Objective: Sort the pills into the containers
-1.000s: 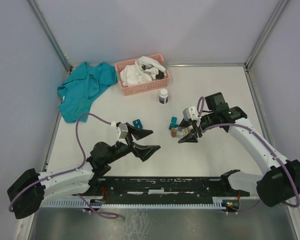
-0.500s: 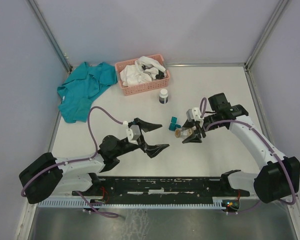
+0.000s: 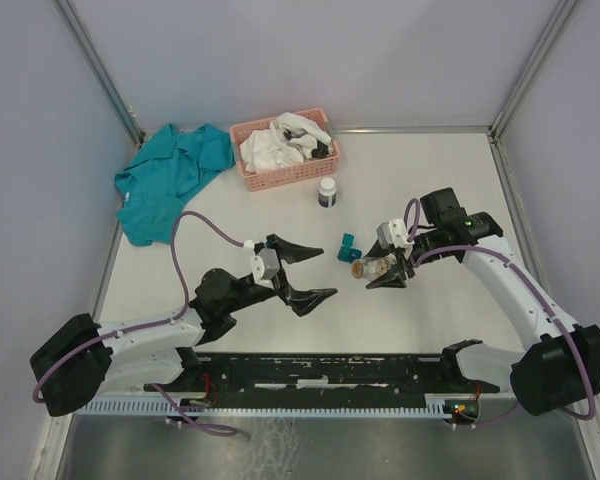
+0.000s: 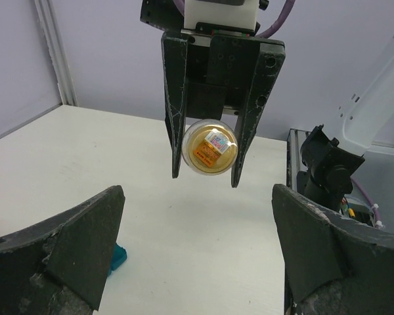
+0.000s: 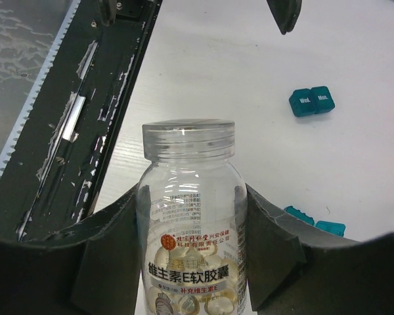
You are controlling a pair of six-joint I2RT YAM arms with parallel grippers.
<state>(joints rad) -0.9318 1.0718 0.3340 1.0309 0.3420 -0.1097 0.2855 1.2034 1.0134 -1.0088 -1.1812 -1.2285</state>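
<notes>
Your right gripper (image 3: 386, 270) clamps a clear capsule bottle (image 3: 366, 267) near the teal containers (image 3: 350, 246); your left gripper (image 3: 326, 272) faces it, jaws wide apart.

What my wrist cameras lose
Right wrist: the clear pill bottle (image 5: 189, 216) runs off the bottom edge, and a teal container (image 5: 328, 228) at lower right sits half behind my right finger (image 5: 282, 262). Left wrist: only the corner of a teal box (image 4: 118, 254) shows past my left finger (image 4: 59, 256), lower left.

Container (image 3: 349, 243) mid-table, bottle (image 3: 327, 192) behind it, basket (image 3: 285, 150) farther back, cloth (image 3: 170, 180) left
</notes>
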